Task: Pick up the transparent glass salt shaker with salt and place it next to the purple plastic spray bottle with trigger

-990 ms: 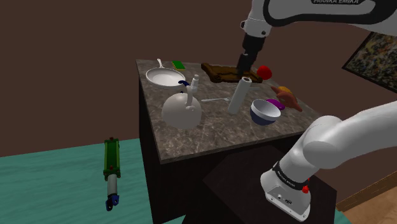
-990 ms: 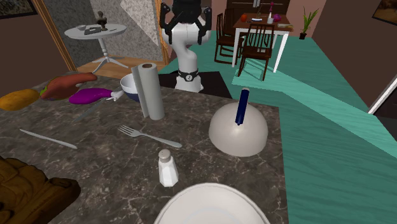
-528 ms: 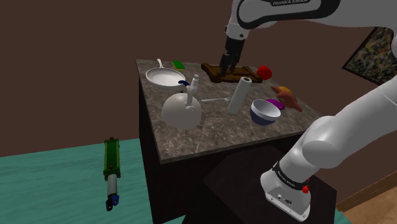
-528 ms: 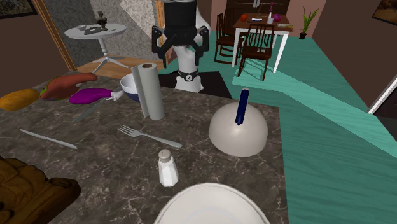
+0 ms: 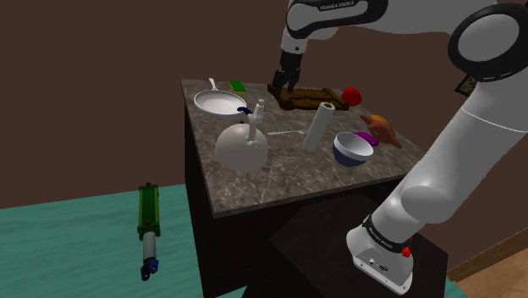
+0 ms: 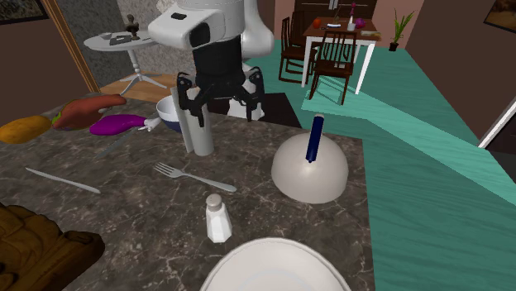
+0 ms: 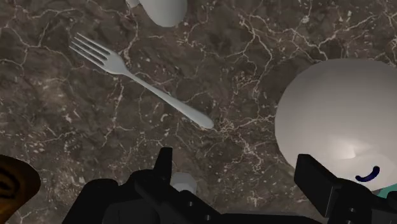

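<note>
Approach step, nothing held. Gripper (image 6: pixel 219 103) hangs above the desk (image 5: pixel 254 190) with its fingers spread wide and nothing between them. Salt shaker (image 6: pixel 217 218) stands upright on the marble between the fork (image 6: pixel 194 177) and the white frying pan, close to the grey dome (image 6: pixel 310 169) but apart from it. In the wrist view, a small pale bit just beside one finger (image 7: pixel 164 164) is probably the shaker's top, so the gripper looks off-centre from it rather than astride it.

Purple spray bottle (image 6: pixel 116 125) lies on its side at the far end of the desk, just beside the blue-rimmed bowl (image 6: pixel 165 112), well apart from the shaker. Paper roll (image 6: pixel 201 136) stands between the two.

Next move, as I judge it: shift until the shaker sits midway between the fingers, descend, then clamp on its body below the cap. Little room there, with the pan rim and the dome close by. The carry then has to clear the roll and bowl and set the shaker down upright near the bottle.
</note>
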